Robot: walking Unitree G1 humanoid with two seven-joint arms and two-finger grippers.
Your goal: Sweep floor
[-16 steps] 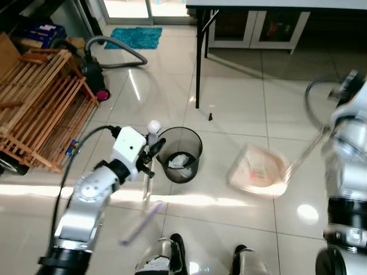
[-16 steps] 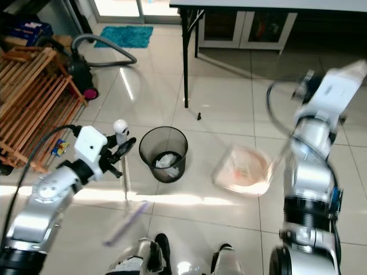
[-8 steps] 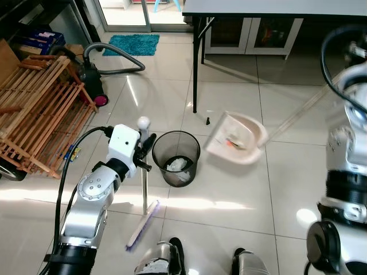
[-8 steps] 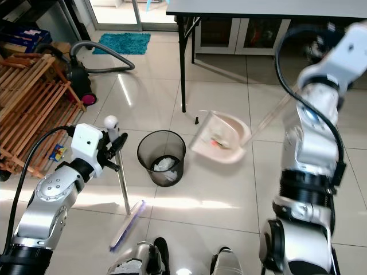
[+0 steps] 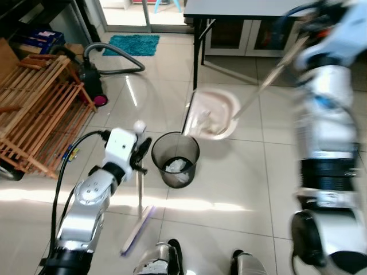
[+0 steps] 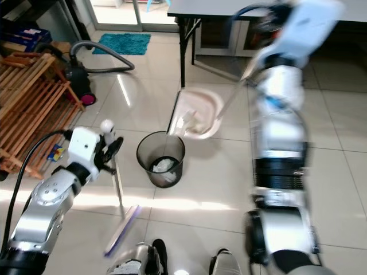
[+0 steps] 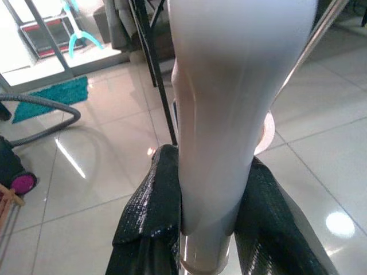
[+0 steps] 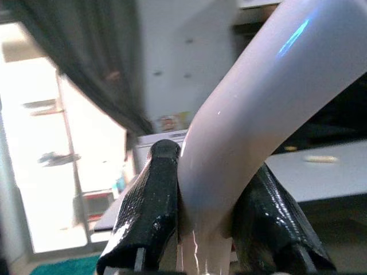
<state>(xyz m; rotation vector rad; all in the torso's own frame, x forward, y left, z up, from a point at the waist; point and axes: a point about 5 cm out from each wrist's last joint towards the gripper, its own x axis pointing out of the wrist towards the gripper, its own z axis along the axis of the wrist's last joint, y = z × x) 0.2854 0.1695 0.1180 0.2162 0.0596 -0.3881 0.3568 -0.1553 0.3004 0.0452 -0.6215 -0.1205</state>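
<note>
From the left eye I see my left gripper (image 5: 139,157) clenched around the upright handle of the broom (image 5: 139,189), whose head rests on the tiled floor (image 5: 229,183) just in front of my feet; beside it stands the black mesh bin (image 5: 175,159) with crumpled white paper inside. My right arm is raised and blurred, carrying the pale dustpan (image 5: 211,113) by its long handle, tilted just above and behind the bin's rim. No writing or brand is legible on anything. In the right eye view the same layout holds: a wooden rack (image 6: 31,97) to my left, a vacuum cleaner (image 6: 77,73) with its grey hose beyond it, a teal mat (image 6: 124,43) by the door, and a dark-legged surface (image 6: 189,7) behind the dustpan. In the left wrist view both black fingers (image 7: 150,217) press against the white broom handle. In the right wrist view the right gripper (image 8: 209,223) is likewise clamped on the dustpan's pale handle, fingers tight on either side.
</note>
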